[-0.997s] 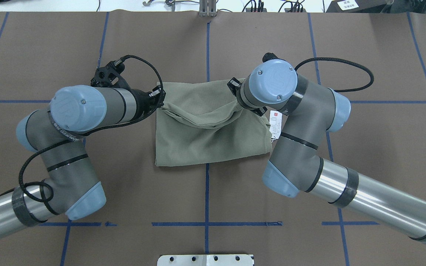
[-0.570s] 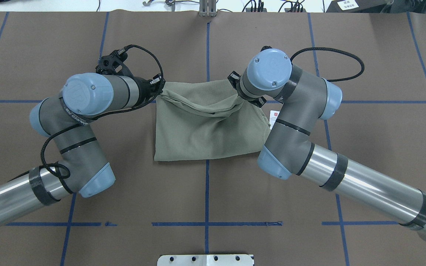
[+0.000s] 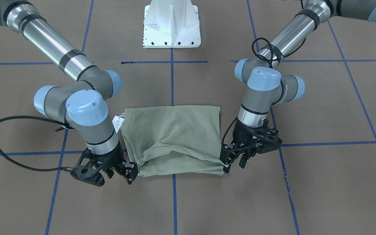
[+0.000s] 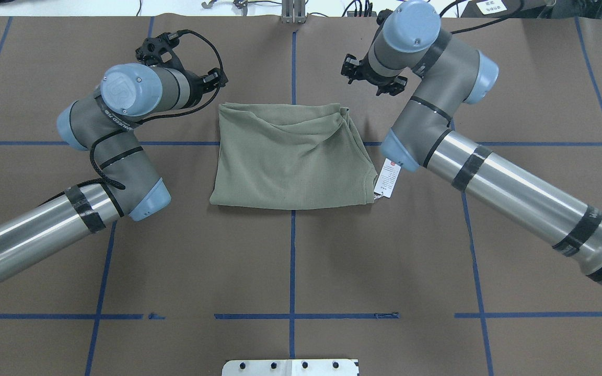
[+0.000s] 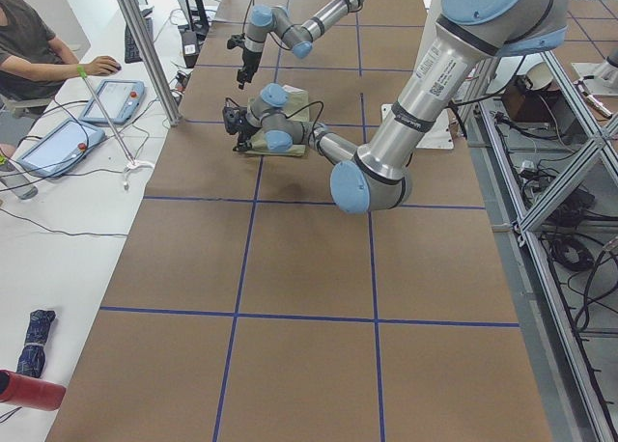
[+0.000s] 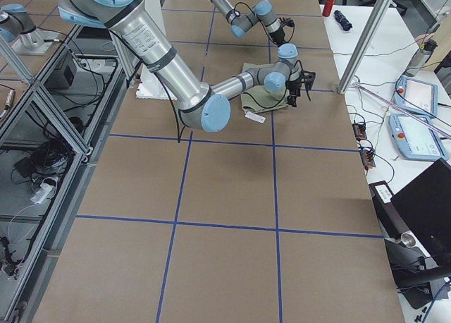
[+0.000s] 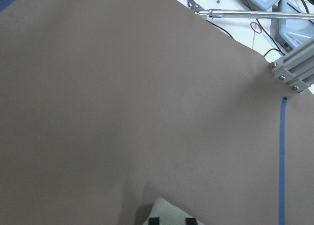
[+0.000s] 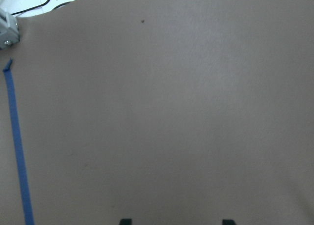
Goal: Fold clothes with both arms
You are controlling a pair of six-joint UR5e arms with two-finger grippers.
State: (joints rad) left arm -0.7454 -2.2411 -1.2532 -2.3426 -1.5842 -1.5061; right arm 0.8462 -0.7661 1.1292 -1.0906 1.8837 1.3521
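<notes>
Resting folded: shirt (image 4: 290, 162) on brown blue-gridded table (image 4: 201, 271); person (image 5: 29, 37) at desk (image 5: 58, 259).

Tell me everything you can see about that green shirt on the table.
The shirt is a pale sage-green knit, folded into a rough rectangle and lying flat on the brown table. Its top layer is rumpled, with diagonal creases near the far edge. A white tag hangs out at the edge on the robot's right. No collar or sleeves show.
</notes>
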